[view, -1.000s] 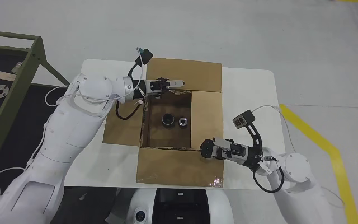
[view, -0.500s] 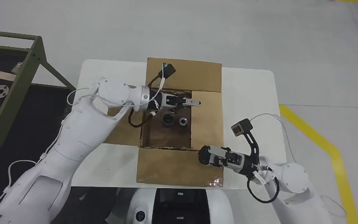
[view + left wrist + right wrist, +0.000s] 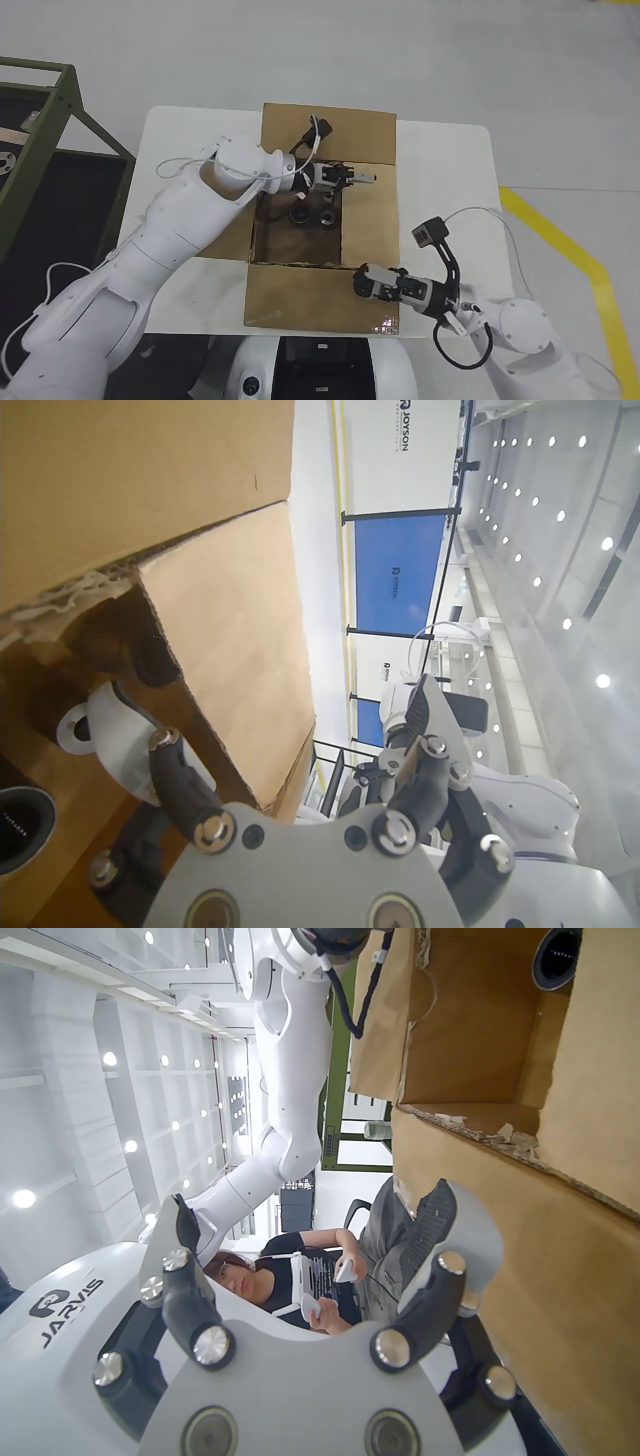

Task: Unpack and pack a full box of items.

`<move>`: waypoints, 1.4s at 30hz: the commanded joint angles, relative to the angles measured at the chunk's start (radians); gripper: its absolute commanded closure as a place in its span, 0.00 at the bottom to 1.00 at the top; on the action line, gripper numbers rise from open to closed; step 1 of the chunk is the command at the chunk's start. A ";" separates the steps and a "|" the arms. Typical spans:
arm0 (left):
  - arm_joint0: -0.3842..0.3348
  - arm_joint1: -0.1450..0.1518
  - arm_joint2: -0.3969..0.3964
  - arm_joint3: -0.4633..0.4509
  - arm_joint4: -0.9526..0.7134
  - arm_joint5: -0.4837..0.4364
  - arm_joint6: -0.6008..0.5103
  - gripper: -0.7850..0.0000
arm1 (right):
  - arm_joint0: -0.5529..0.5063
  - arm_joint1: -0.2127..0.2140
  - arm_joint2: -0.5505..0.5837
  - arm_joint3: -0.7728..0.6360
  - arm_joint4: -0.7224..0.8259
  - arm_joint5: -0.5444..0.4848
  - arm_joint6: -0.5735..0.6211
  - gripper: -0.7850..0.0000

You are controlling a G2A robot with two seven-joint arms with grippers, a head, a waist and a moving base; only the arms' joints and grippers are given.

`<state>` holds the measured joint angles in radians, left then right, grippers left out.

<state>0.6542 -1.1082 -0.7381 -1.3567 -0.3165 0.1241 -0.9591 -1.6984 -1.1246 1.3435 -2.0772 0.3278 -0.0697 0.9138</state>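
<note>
At the box's 6 o'clock side, the right gripper (image 3: 360, 283) hovers over the near flap with its fingers apart and empty. The open cardboard box (image 3: 330, 130) sits mid-table (image 3: 440, 160). A dark round part (image 3: 299, 213) and a second round part (image 3: 327, 216) lie on its floor. Toward 1 o'clock, the left gripper (image 3: 360, 175) straddles the box's 3 o'clock wall, fingers spread.

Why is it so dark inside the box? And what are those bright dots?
Top view: the walls of the cardboard box block the room light, so its bottom lies in shadow. Left wrist view: the dots are ceiling lights, glaring brightly. Right wrist view: same lights, same shaded box inside.
</note>
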 commanded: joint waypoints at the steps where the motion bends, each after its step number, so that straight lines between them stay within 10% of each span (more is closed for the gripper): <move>1: -0.011 -0.011 0.015 0.023 -0.008 -0.002 0.008 0.00 | 0.001 0.001 -0.007 -0.001 -0.009 0.002 -0.009 0.00; 14: -0.045 -0.054 0.029 0.076 -0.089 -0.057 -0.040 0.00 | -0.018 0.007 -0.049 -0.022 -0.057 0.028 -0.047 0.00; 28: 0.021 -0.028 -0.083 -0.112 -0.133 -0.068 -0.114 0.00 | -0.031 0.014 -0.060 -0.062 -0.075 0.093 -0.125 0.00; 42: 0.032 -0.022 -0.137 -0.154 -0.130 -0.054 -0.141 0.00 | -0.123 0.015 -0.039 -0.067 -0.111 -0.100 -0.286 0.00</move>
<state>0.6812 -1.1332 -0.8628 -1.5112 -0.4497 0.0711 -1.1000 -1.8072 -1.1106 1.2955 -2.1366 0.2179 -0.1582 0.6322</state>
